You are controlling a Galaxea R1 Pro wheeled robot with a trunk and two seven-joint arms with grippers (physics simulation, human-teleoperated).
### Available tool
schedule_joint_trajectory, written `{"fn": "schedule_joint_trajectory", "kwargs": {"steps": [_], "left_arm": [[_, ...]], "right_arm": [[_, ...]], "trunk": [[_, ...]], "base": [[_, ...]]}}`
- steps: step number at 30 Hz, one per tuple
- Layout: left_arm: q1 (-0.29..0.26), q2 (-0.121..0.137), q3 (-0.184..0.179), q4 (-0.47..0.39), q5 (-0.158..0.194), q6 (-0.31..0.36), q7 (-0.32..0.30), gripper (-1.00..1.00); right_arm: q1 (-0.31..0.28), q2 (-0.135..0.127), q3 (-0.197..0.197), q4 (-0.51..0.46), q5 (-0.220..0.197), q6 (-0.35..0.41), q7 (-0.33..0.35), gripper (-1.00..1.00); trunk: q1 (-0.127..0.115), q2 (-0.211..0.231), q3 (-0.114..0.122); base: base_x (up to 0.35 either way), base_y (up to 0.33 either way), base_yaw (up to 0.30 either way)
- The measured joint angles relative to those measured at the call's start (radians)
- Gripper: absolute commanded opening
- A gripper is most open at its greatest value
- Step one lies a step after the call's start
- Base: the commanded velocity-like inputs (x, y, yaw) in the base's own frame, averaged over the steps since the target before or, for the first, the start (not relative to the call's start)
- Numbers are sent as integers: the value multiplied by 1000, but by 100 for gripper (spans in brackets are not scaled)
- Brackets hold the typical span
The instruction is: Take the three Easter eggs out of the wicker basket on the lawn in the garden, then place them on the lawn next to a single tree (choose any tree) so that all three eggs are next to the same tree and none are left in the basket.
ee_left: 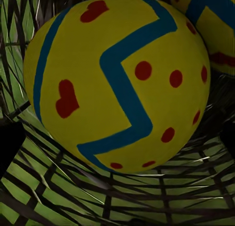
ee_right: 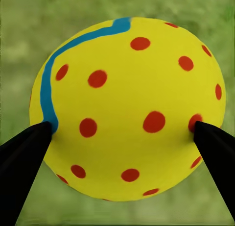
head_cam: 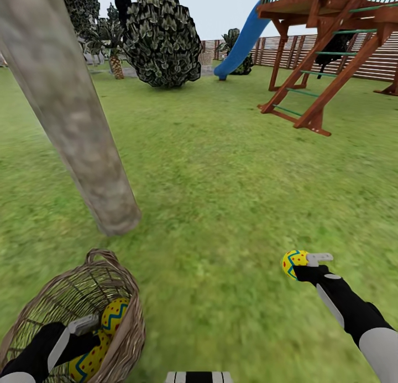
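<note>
The lawn (head_cam: pixel 221 195) runs back to a playset (head_cam: pixel 331 56) with a blue slide (head_cam: pixel 243 40), a bush (head_cam: pixel 163 37) and a fence (head_cam: pixel 354 56), with the tree (head_cam: pixel 72 117) leaning up front-left, just behind the basket (head_cam: pixel 119 283). The left gripper (head_cam: pixel 83 325) reaches into the basket, where two eggs (head_cam: pixel 115 314) lie touching; I cannot tell how far it is open. The right gripper (ee_right: pixel 122 138) pinches a third egg (ee_right: pixel 128 108) between both fingertips (ee_right: pixel 27 155), held above bare grass, well apart from the trunk.
</note>
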Motion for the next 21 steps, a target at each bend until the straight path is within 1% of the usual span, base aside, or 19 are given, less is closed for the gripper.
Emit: {"fn": "schedule_joint_trajectory", "kwargs": {"steps": [1,2,4,17,19,21], "left_arm": [[0,1,0,-1,0,0,-1,100],[0,0,1,-1,0,0,-2,100],[-1,0,1,-2,0,0,-2,100],[0,-1,2,-2,1,0,-2,100],[0,-1,2,-2,1,0,-2,100],[0,-1,1,-2,5,0,-2,100]], "right_arm": [[0,0,9,0,0,0,0,-100],[0,-1,28,0,0,0,0,-100],[0,-1,37,0,0,0,-1,-100],[0,-2,38,0,0,0,0,-100],[0,-3,38,0,0,0,0,-100],[0,-2,39,0,-1,0,0,-100]], "trunk": [[0,0,-4],[1,0,-8],[2,-1,-15],[8,-4,-66],[8,-4,-66],[9,-4,-73]], "base": [[0,0,0],[0,0,0],[0,0,0],[0,0,0],[0,0,0],[0,0,0]]}}
